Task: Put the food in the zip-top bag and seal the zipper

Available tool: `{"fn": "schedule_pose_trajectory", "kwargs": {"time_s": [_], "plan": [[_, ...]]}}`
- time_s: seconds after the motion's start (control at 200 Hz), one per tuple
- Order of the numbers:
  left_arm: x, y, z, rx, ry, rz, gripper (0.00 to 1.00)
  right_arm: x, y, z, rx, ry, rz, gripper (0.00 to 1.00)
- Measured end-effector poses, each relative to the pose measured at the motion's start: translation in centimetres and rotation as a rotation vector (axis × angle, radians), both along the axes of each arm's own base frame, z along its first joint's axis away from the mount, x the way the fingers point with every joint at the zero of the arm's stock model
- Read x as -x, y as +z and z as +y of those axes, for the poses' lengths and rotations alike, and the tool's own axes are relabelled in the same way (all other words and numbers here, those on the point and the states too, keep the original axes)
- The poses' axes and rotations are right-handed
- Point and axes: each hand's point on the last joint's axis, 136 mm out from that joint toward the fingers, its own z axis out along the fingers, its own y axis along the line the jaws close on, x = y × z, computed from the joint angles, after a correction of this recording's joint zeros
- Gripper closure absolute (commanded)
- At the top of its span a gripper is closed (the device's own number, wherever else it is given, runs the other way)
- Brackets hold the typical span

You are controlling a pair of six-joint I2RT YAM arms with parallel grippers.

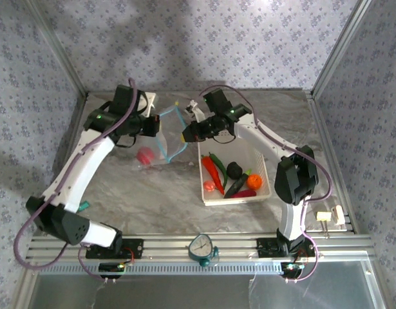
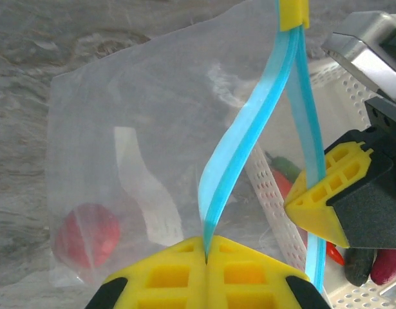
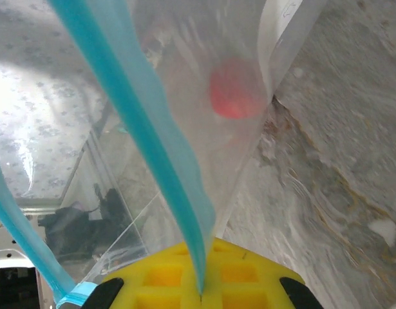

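The grey marbled table (image 1: pixel 152 199) lay flat beneath me. Toward its three o'clock stood the white perforated basket (image 1: pixel 248 158), rectangular, holding a long red pepper (image 1: pixel 212 172), a green pepper (image 1: pixel 218 161), a black lump (image 1: pixel 234 170) and an orange ball (image 1: pixel 254 181) (all glossy). At the basket's nine o'clock hung the zip-top bag (image 2: pixel 140 109), clear and floppy, with one round red piece (image 2: pixel 87 235) inside. My left pincer (image 2: pixel 206 254) was clenched on one light-blue zipper (image 2: pixel 249 122) strip and my right pincer (image 3: pixel 201 293) on the other, the strips bowed apart.
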Motion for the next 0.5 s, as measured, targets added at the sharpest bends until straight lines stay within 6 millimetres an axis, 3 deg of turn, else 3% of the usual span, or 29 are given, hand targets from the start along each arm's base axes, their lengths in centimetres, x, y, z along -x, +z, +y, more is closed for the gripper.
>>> {"fn": "schedule_pose_trajectory", "kwargs": {"time_s": [0.295, 0.405, 0.505], "plan": [[-3.6, -7.5, -1.7, -0.04, -0.002, 0.137, 1.0, -1.7, -3.3, -2.2, 0.069, -0.069, 0.053, 0.92], [-4.4, -8.8, -2.0, -0.044, 0.004, 0.153, 1.0, -2.4, -5.4, -3.1, 0.127, -0.1, 0.073, 0.83], [-4.8, -8.7, -2.2, -0.04, 0.004, 0.142, 1.0, -2.7, -6.7, -4.0, 0.178, -0.125, 0.074, 0.77]]}}
